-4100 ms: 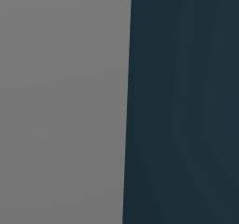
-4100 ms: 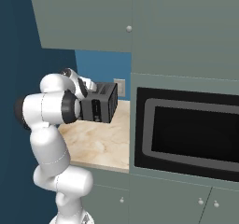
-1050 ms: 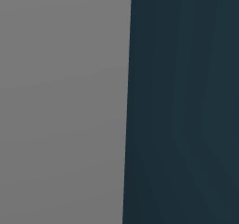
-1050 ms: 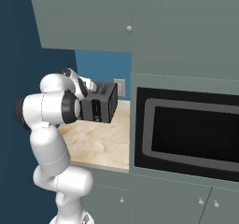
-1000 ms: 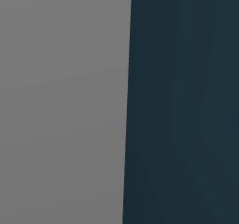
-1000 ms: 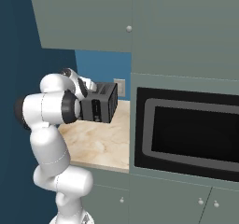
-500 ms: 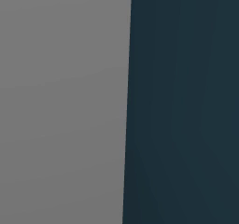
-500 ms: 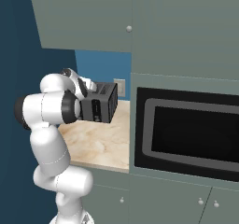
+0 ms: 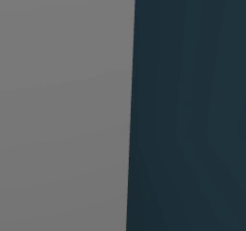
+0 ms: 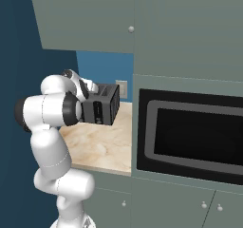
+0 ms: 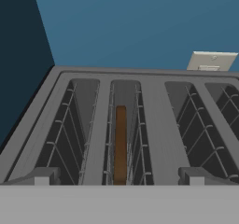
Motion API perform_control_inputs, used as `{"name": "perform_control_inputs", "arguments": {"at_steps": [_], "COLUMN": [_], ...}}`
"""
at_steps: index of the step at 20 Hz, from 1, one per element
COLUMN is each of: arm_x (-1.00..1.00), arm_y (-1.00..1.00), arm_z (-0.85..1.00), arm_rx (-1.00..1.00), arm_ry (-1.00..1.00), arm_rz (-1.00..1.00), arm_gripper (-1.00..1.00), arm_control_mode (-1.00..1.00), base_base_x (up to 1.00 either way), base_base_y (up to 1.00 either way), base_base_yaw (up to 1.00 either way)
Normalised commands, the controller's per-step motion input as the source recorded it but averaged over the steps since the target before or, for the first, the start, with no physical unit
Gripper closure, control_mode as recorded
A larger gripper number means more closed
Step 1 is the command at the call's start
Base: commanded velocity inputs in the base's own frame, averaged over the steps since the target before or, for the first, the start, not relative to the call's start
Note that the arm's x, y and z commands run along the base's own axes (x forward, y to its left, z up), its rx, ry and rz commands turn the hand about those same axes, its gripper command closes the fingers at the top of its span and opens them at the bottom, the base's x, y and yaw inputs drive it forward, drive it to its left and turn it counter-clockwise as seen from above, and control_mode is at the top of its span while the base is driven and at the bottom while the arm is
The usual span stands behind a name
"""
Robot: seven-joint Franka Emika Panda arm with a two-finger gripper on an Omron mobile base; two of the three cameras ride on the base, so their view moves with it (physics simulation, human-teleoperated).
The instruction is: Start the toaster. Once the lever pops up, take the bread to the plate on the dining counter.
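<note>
Hand view: thin dark brown bread slice (image 11: 120,143) is seen edge-on inside the grey toaster (image 11: 154,120); claw state cannot be told; descent should be centred over that slot.

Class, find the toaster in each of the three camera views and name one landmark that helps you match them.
Left base view: the toaster is not in it.
Right base view: the toaster sits left of centre on the marble counter, just beyond the arm.
Hand view: the toaster spans the lower half, seen from above, with the bread in its second slot.
Shared landmark: the wall outlet behind it.
</note>
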Motion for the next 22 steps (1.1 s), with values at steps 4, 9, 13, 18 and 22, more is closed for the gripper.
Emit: {"name": "perform_control_inputs", "arguments": {"at_steps": [4,9,13,18,22], "arm_x": [0.00,0.00,0.00,0.00,0.00], "arm_y": [0.00,0.00,0.00,0.00,0.00], "arm_z": [0.00,0.00,0.00,0.00,0.00], "arm_rx": [0.00,0.00,0.00,0.00,0.00], "arm_ry": [0.00,0.00,0.00,0.00,0.00], "arm_rz": [0.00,0.00,0.00,0.00,0.00], "arm_gripper": [-1.00,-1.00,-1.00,-1.00,-1.00], "arm_control_mode": [-1.00,-1.00,-1.00,-1.00,-1.00], "base_base_x": [0.00,0.00,0.00,0.00,0.00], "base_base_y": [0.00,0.00,0.00,0.00,0.00], "base_base_yaw": [0.00,0.00,0.00,0.00,0.00]}}
